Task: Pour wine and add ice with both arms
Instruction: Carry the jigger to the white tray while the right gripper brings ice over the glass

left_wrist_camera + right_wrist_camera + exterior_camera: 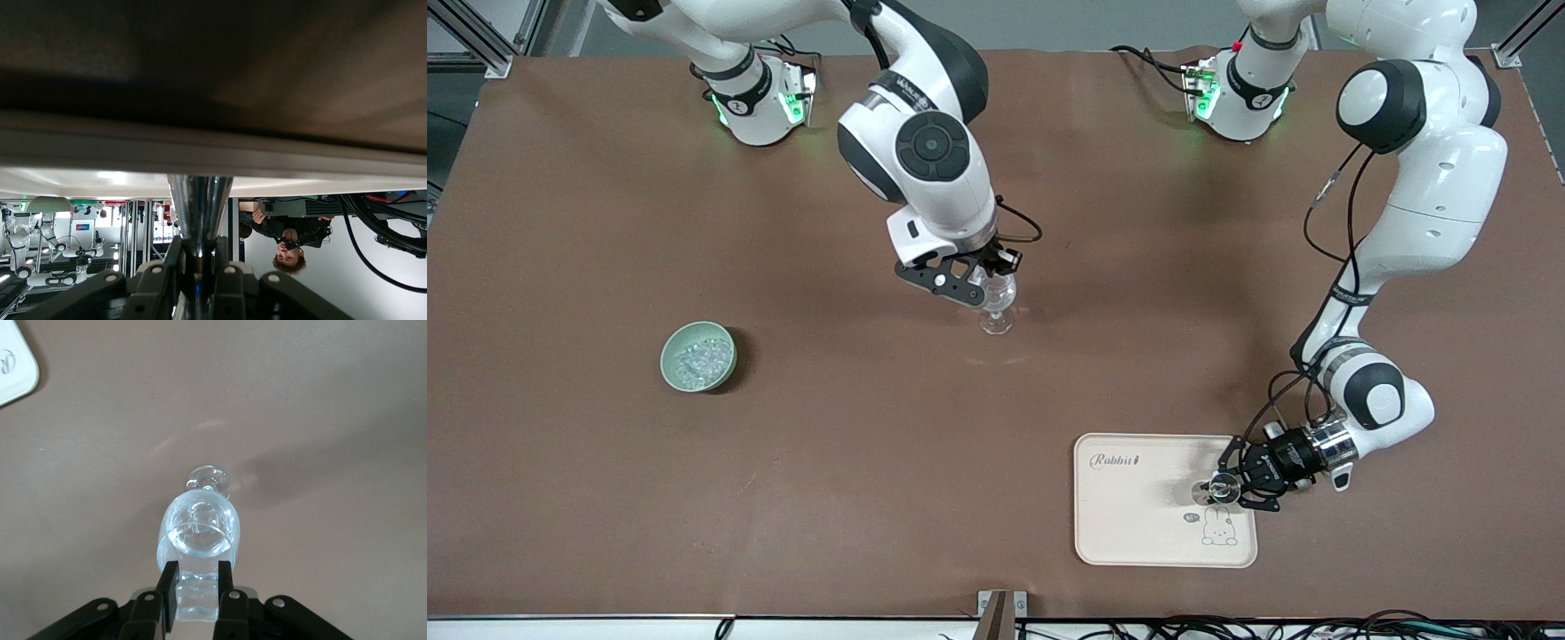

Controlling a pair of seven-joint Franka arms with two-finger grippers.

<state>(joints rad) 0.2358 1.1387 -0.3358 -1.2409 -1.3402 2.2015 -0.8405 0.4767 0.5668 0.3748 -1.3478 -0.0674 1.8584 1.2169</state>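
While right end effector (985, 283) pinches a clear stemmed glass (996, 300), left end effector (1232, 487) clamps a metal jigger.

so the right gripper (985, 286) sits mid-table, closed around a clear stemmed wine glass (997, 302) whose foot is held above the brown table (854, 462). Well off toward the right arm's end is a pale green bowl (698, 356) with ice (696, 360) in it. The left gripper (1232, 484) is low over a beige rectangular tray (1138, 533), clamping a metal jigger by its middle.
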